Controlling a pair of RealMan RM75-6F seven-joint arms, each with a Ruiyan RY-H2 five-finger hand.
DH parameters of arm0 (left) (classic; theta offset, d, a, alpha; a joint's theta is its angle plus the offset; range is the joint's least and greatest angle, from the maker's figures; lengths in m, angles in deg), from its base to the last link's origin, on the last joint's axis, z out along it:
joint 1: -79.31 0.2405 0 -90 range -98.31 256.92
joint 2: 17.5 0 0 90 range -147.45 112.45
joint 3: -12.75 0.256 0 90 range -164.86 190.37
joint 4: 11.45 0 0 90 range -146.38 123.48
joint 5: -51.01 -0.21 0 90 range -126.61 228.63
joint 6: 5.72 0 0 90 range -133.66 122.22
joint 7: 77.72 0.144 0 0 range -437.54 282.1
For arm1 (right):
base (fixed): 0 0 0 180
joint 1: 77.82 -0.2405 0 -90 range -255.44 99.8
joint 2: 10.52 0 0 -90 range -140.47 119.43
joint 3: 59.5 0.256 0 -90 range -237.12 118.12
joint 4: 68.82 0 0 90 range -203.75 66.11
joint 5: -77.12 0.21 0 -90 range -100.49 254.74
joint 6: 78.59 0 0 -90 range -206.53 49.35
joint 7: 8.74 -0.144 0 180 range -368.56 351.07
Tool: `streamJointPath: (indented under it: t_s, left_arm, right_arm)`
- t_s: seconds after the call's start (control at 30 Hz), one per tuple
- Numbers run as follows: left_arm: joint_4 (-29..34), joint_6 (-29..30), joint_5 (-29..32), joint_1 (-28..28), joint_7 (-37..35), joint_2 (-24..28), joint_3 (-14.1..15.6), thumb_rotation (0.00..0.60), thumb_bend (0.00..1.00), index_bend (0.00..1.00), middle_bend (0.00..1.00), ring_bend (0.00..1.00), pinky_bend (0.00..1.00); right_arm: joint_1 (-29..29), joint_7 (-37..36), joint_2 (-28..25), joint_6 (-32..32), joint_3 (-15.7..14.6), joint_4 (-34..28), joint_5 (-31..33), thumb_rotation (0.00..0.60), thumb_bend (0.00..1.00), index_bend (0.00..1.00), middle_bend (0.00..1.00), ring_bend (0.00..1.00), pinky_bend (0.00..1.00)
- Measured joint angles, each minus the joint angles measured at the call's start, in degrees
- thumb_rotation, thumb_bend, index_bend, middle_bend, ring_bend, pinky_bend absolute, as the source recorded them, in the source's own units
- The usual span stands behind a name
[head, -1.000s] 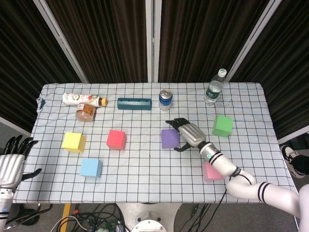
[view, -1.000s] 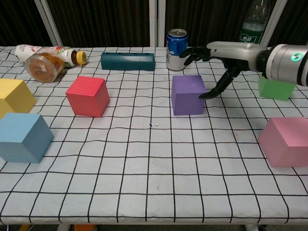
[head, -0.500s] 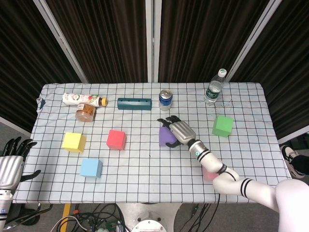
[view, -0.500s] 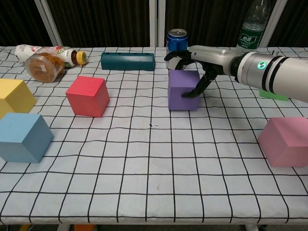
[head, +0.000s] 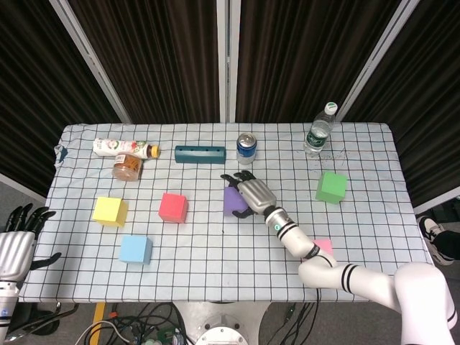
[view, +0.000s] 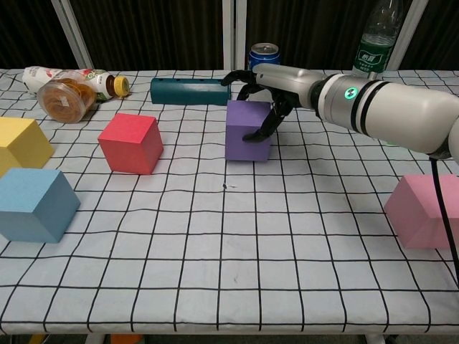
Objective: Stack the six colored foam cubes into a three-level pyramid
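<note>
The right hand (view: 259,92) rests over the purple cube (view: 247,132), fingers (view: 240,77) draped across the cube's top and far side and the thumb pressed against its near face, gripping it on the checked tablecloth (head: 215,251) near the table's middle. The red cube (head: 173,207) sits just left of it, the yellow cube (head: 109,210) and blue cube (head: 135,249) further left. The green cube (head: 330,187) and pink cube (view: 423,210) lie to the right. The left hand (head: 18,244) hangs off the table's left edge, fingers spread, holding nothing.
</note>
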Motion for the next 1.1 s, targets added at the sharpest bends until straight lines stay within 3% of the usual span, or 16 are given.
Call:
streamJointPath:
  t_s: [0.33, 0.53, 0.83, 0.97, 1.1]
  left_arm:
    - [-2.4, 0.1, -1.6, -0.6, -2.3, -0.6, 0.1, 0.600, 0.00, 0.20, 0.14, 0.03, 0.03]
    - [-1.8, -0.5, -4.2, -3.5, -1.7, 1.0, -0.8, 0.600, 0.00, 0.20, 0.14, 0.03, 0.04]
    - [0.6, -9.2, -6.8, -13.6, -5.7, 3.8, -4.1, 0.600, 0.00, 0.21, 0.14, 0.03, 0.04]
    - [0.6, -17.2, -6.5, -19.7, -7.7, 3.2, -5.5, 0.600, 0.00, 0.22, 0.14, 0.03, 0.04]
    - [0.1, -25.4, -5.2, -25.6, -7.6, 1.0, -6.3, 0.600, 0.00, 0.21, 0.14, 0.03, 0.04]
  right_arm:
    - [-1.8, 9.0, 2.5, 1.0, -0.4, -1.3, 9.5, 0.600, 0.19, 0.00, 0.06, 0.00, 0.00]
    - [-0.1, 8.7, -1.1, 2.8, -0.5, -7.9, 9.5, 0.600, 0.19, 0.00, 0.02, 0.00, 0.00]
    - [7.7, 5.5, -20.4, 9.1, -1.0, -25.1, 3.7, 0.600, 0.19, 0.00, 0.02, 0.00, 0.00]
    - [14.2, 1.8, -30.5, 14.3, -2.1, -31.4, -2.2, 0.600, 0.19, 0.00, 0.03, 0.00, 0.00]
    - [19.6, -3.4, -37.2, 18.8, -3.6, -35.0, -7.9, 0.600, 0.19, 0.00, 0.04, 0.00, 0.00]
